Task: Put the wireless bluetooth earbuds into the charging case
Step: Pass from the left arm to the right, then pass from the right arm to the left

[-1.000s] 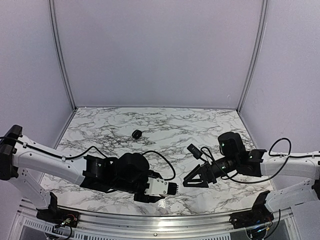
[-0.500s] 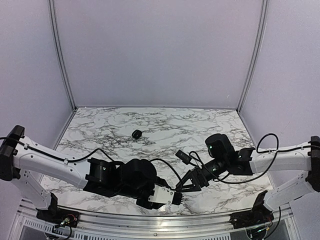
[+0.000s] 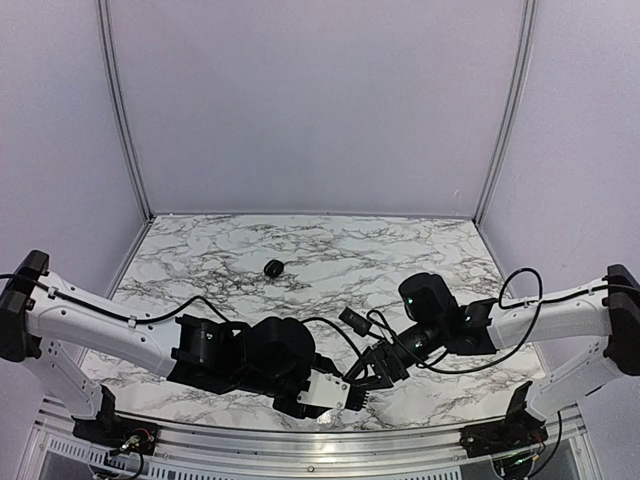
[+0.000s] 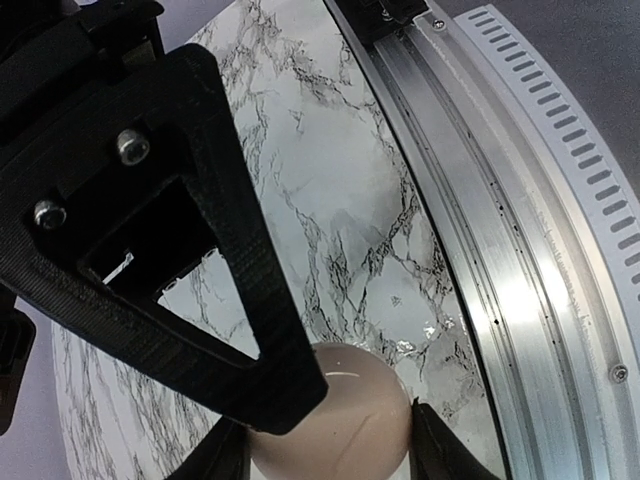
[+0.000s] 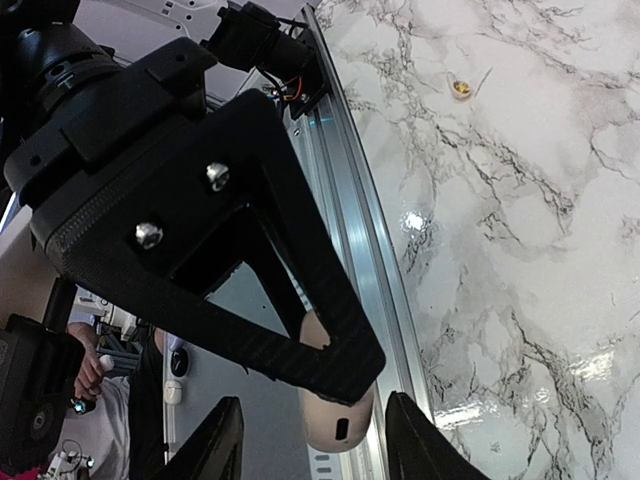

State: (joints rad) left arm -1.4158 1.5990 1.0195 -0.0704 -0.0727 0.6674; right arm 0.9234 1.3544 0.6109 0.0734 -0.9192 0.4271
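1. Gripping the charging case in the left pincer, fingers pressed against both of its flanks, held low over the near edge of the counter.
2. Closing in from the right of the case with the right pincer: jaws apart, straddling the shell, a gap showing on at least one side, so no second grip as yet.
3. Lid apparently shut: a smooth cream shell and a small port on show, with no open wells to be seen.
4. What looks like one earbud on the marble, no sign of the other. Task judged barely begun: case secured, but lid to be lifted and both buds to be picked up and seated.
5. Tight quarters at the case itself, with the two pincers' black fingers overlapping across it. Aluminium rail just beside the case, marking the counter's near edge, with little margin on that side.
6. Freer room beyond the case, out over the marble. Black round object well beyond the case toward the back; a pale-gold speck on the marble, also apart from the case, apparently an earbud.
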